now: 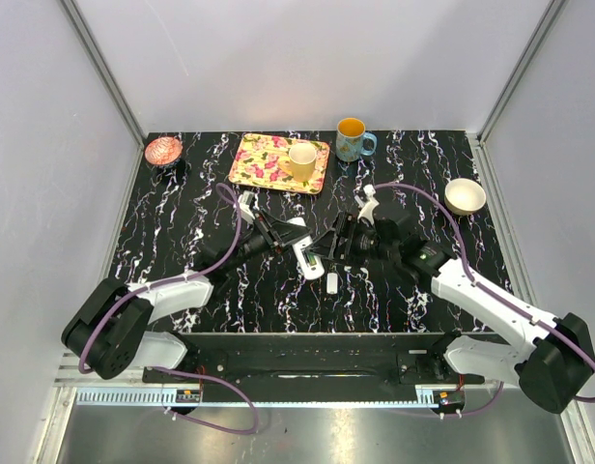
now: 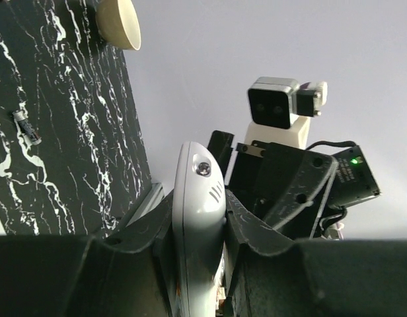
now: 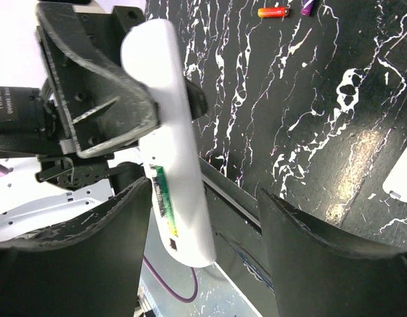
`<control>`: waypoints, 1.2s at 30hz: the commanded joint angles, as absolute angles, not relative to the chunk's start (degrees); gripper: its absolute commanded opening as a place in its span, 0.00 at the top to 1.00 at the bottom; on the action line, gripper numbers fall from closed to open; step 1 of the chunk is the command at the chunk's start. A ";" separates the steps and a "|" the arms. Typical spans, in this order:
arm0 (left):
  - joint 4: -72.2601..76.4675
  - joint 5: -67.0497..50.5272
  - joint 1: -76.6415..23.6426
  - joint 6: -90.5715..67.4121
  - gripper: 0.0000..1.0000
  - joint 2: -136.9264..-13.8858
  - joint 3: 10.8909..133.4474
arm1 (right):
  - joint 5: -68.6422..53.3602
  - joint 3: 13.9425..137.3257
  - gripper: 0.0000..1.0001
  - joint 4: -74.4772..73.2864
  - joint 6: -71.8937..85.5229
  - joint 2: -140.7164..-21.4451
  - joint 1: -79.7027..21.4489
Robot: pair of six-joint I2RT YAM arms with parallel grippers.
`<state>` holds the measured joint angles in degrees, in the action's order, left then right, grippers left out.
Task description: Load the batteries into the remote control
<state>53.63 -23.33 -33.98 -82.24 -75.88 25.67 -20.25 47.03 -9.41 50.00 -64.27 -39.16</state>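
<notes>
Left gripper clenches the remote control at the overhead view's centre; right gripper stands spread around its end. Upper centre, a yellow mug sits on the flowered tray; a red-orange battery lies on bare tabletop.

The left gripper is clamping the remote, one finger pressing on each long side. The remote's rounded end is sticking out past the fingertips, showing a small round dot and a few short slits. Just behind it the right arm is carrying a camera and showing a green light. On the table a battery is lying well in from the edge, and a bowl is sitting near that edge.
</notes>
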 commanded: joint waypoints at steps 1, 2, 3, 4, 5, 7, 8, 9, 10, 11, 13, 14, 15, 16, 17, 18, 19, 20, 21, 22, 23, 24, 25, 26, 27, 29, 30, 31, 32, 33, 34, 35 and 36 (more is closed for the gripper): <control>53.61 -22.85 -33.57 -79.72 1.00 -75.23 27.95 | -21.27 51.68 0.25 -10.19 50.89 -61.79 -39.02; 53.35 -22.94 -33.66 -79.46 1.00 -75.41 27.95 | -21.10 52.11 0.24 -10.98 50.89 -61.27 -38.94; 53.09 -23.11 -33.66 -79.37 1.00 -75.67 27.95 | -20.83 52.73 0.24 -11.33 50.63 -60.30 -39.02; 53.09 -23.03 -33.58 -79.02 1.00 -76.20 27.78 | -20.22 53.08 0.23 -11.69 50.45 -59.77 -39.02; 53.00 -23.20 -33.57 -78.67 1.00 -76.29 27.69 | -19.78 53.52 0.23 -12.99 50.10 -59.24 -38.94; 52.82 -23.12 -33.57 -78.05 1.00 -76.73 27.25 | -16.81 54.93 0.22 -16.32 47.91 -57.57 -38.94; 53.34 -22.94 -33.57 -77.96 1.00 -76.90 26.90 | -14.79 55.37 0.22 -18.35 45.55 -56.44 -38.94; 53.70 -22.85 -33.49 -77.96 1.00 -76.90 26.63 | -12.16 55.89 0.23 -20.37 44.14 -56.08 -38.94; 54.14 -22.94 -33.40 -78.05 1.00 -76.64 25.59 | -6.13 55.99 0.23 -24.48 42.73 -55.64 -38.94; 55.79 -23.11 -33.14 -77.96 1.00 -76.29 24.97 | -2.76 55.90 0.24 -26.61 39.76 -55.29 -38.94; 56.34 -23.47 -32.78 -76.91 1.00 -74.19 22.34 | 6.92 55.37 0.27 -32.66 37.10 -55.81 -38.94; 55.47 -23.55 -32.35 -76.47 1.00 -73.05 21.28 | 8.77 55.11 0.29 -34.00 34.83 -56.85 -38.94; 54.59 -23.38 -32.08 -74.99 1.00 -70.34 20.31 | 10.01 54.41 0.30 -34.88 33.85 -57.56 -38.94; 53.36 -22.77 -31.99 -74.36 1.00 -68.66 18.48 | 10.19 54.06 0.32 -36.02 33.14 -58.35 -38.94; 50.13 -22.07 -31.73 -73.83 1.00 -66.99 17.59 | 10.28 53.44 0.33 -36.12 32.53 -59.93 -38.94; 48.71 -20.67 -31.64 -72.78 1.00 -63.58 16.88 | 9.85 52.22 0.33 -36.04 32.26 -60.90 -39.02; 47.73 -20.22 -31.64 -72.25 1.00 -62.07 15.92 | 9.15 51.77 0.34 -35.17 32.17 -62.04 -39.02; 45.38 -19.87 -31.64 -71.64 1.00 -60.57 15.73 | 8.36 51.33 0.35 -34.55 32.17 -64.57 -39.02; 44.05 -19.43 -31.64 -70.50 1.00 -57.86 15.65 | 6.78 50.81 0.36 -33.84 32.43 -65.90 -39.11; 42.82 -19.16 -31.64 -70.05 1.00 -56.61 15.64 | 6.16 50.63 0.36 -32.71 32.78 -67.31 -39.81; 40.98 -19.07 -31.64 -69.61 1.00 -55.38 15.64 | 5.98 50.71 0.38 -31.91 33.22 -69.85 -40.68; 40.35 -18.72 -31.55 -69.17 1.00 -53.46 15.56 | 7.11 51.15 0.38 -31.30 33.48 -71.26 -41.74; 39.82 -18.63 -31.55 -69.00 1.00 -52.57 15.30 | 8.08 51.76 0.38 -30.77 33.49 -72.67 -43.23; 38.77 -18.55 -31.55 -68.82 1.00 -51.86 15.12 | 8.78 52.55 0.38 -31.02 33.75 -76.17 -45.59; 38.41 -18.46 -31.64 -68.47 1.00 -50.72 15.12 | 9.05 54.56 0.38 -31.37 33.84 -78.12 -46.66; 38.06 -18.37 -31.55 -68.38 1.00 -50.19 14.59 | 9.40 56.33 0.37 -32.51 34.01 -83.11 -47.98; 38.14 -18.46 -31.64 -68.55 1.00 -50.01 14.07 | 9.58 57.56 0.37 -32.78 34.19 -84.36 -48.25; 39.01 -18.46 -31.55 -68.82 1.00 -50.18 13.71 | 9.58 57.92 0.37 -32.87 34.28 -85.51 -48.43; 39.63 -18.54 -31.64 -68.99 1.00 -50.27 13.36 | 9.58 58.53 0.37 -32.96 34.45 -87.34 -48.95; 40.16 -18.98 -31.64 -69.52 1.00 -50.62 12.75 | 9.58 58.80 0.36 -32.96 34.63 -88.06 -49.22; 41.38 -19.16 -31.55 -69.70 1.00 -50.89 12.57 | 9.75 59.06 0.36 -32.96 34.54 -88.59 -49.48; 41.92 -19.42 -31.55 -70.05 1.00 -51.15 12.31 | 9.76 59.67 0.36 -33.05 34.72 -89.64 -49.66; 42.45 -19.68 -31.64 -70.40 1.00 -51.59 11.96 | 9.93 59.94 0.36 -33.05 34.72 -90.26 -49.83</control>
<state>38.20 -19.40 -31.86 -69.91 -50.89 12.91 7.11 56.38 -32.91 34.39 -88.64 -48.90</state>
